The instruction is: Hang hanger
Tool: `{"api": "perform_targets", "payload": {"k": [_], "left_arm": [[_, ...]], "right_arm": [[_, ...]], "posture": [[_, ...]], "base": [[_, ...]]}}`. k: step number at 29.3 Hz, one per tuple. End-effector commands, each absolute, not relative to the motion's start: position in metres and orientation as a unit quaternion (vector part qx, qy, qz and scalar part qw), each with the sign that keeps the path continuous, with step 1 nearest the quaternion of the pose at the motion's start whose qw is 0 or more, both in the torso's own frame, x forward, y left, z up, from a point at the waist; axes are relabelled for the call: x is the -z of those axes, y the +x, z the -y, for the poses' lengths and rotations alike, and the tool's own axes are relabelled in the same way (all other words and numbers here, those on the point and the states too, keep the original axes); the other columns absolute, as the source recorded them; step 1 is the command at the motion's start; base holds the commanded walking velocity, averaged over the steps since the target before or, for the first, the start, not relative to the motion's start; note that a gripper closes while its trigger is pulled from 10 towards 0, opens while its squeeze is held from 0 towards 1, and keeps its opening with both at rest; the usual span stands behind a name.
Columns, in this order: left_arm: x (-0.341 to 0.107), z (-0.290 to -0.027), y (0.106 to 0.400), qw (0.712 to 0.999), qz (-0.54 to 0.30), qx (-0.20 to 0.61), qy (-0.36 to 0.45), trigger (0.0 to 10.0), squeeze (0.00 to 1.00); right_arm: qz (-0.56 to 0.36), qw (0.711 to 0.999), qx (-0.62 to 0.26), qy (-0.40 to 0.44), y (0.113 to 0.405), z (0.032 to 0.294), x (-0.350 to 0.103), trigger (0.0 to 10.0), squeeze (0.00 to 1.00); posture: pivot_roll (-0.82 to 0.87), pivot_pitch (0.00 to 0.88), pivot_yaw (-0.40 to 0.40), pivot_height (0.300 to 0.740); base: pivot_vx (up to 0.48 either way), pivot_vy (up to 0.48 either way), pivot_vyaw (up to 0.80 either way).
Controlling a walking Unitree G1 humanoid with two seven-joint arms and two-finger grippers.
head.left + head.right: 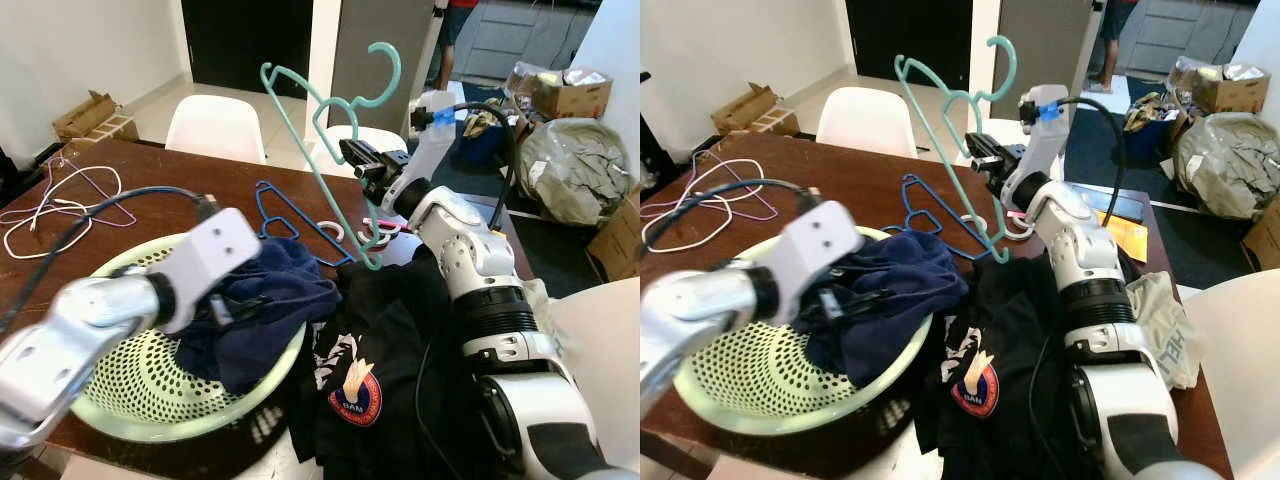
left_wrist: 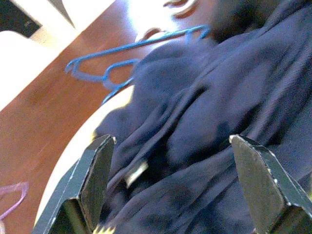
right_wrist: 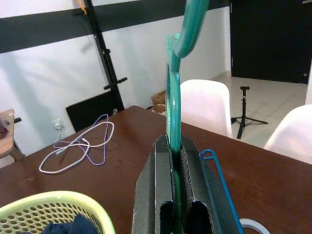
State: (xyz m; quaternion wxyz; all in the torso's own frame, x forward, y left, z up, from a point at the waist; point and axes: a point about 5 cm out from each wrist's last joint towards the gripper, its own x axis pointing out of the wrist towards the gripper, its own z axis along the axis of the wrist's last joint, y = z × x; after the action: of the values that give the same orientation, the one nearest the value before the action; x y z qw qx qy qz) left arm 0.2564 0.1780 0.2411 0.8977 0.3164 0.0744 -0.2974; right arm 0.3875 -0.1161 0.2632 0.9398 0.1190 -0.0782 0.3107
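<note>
Left arm, nearest the camera, reaches over the green basket (image 1: 120,400) at the near edge of the brown table (image 1: 150,180). Left gripper (image 2: 170,185) hovers just above the navy garment (image 1: 265,300) lying in the basket and spilling over its rim; fingers (image 2: 92,180) spread wide apart, nothing between them. Black shirt (image 1: 380,370) with a round red-and-blue patch lies on the table beside the basket, touching the navy garment. Right arm is raised over the table's far side; right gripper (image 1: 358,160) is clamped tight on the teal hanger (image 1: 315,120), fingers pressed together on its thin frame, seen in the right wrist view (image 3: 173,122). Teal hanger is held up in the air, tilted, hook uppermost, its lower corner near the black shirt. Blue hanger (image 1: 290,220) lies flat on the table behind the basket. White and purple cables (image 1: 60,205) lie on the table's left part. White chair (image 1: 215,125) stands behind the table. Cardboard box (image 1: 85,115) on the floor at far left.
</note>
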Motion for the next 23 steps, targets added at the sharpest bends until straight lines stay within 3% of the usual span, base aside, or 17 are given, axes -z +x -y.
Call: {"api": "perform_targets", "payload": {"k": [1, 2, 3, 4, 7, 13, 23], "left_arm": [[-0.245, -0.188, 0.245, 0.895, -0.091, 0.285, 0.329, 10.0, 0.95], [-0.245, -0.188, 0.245, 0.895, -0.091, 0.285, 0.329, 10.0, 0.95], [-0.243, -0.196, 0.236, 0.889, -0.113, 0.286, 0.339, 10.0, 0.73], [-0.24, -0.205, 0.228, 0.881, -0.142, 0.284, 0.35, 10.0, 0.0], [-0.232, -0.226, 0.22, 0.878, -0.185, 0.254, 0.361, 10.0, 0.0], [-0.226, -0.229, 0.224, 0.891, -0.176, 0.242, 0.342, 10.0, 0.0], [-0.216, -0.242, 0.253, 0.947, -0.107, 0.16, 0.257, 10.0, 0.0]], "right_arm": [[0.077, 0.938, -0.317, 0.114, 0.387, 0.114, -0.264, 0.0, 0.0], [0.077, 0.938, -0.317, 0.114, 0.387, 0.114, -0.264, 0.0, 0.0], [0.077, 0.938, -0.318, 0.114, 0.387, 0.113, -0.264, 0.0, 0.0], [0.076, 0.937, -0.321, 0.114, 0.387, 0.112, -0.264, 0.0, 0.0], [0.074, 0.935, -0.328, 0.114, 0.388, 0.108, -0.263, 0.0, 0.0], [0.075, 0.934, -0.331, 0.114, 0.388, 0.106, -0.263, 0.0, 0.0], [0.076, 0.935, -0.327, 0.111, 0.388, 0.11, -0.264, 0.0, 0.0]], "posture": [[0.15, 0.0, -0.075, 0.74], [0.15, 0.0, -0.075, 0.74], [0.16, 0.0, -0.077, 0.74], [0.16, 0.0, -0.08, 0.74], [0.18, 0.0, -0.087, 0.74], [0.18, 0.0, -0.089, 0.74], [0.16, 0.0, -0.082, 0.74]], "base": [[0.0, 0.0, 0.0], [0.0, 0.0, 0.0], [0.0, 0.0, 0.0], [0.0, 0.0, 0.0], [0.0, 0.0, 0.0], [0.0, 0.0, 0.0], [0.0, 0.0, 0.0]]}}
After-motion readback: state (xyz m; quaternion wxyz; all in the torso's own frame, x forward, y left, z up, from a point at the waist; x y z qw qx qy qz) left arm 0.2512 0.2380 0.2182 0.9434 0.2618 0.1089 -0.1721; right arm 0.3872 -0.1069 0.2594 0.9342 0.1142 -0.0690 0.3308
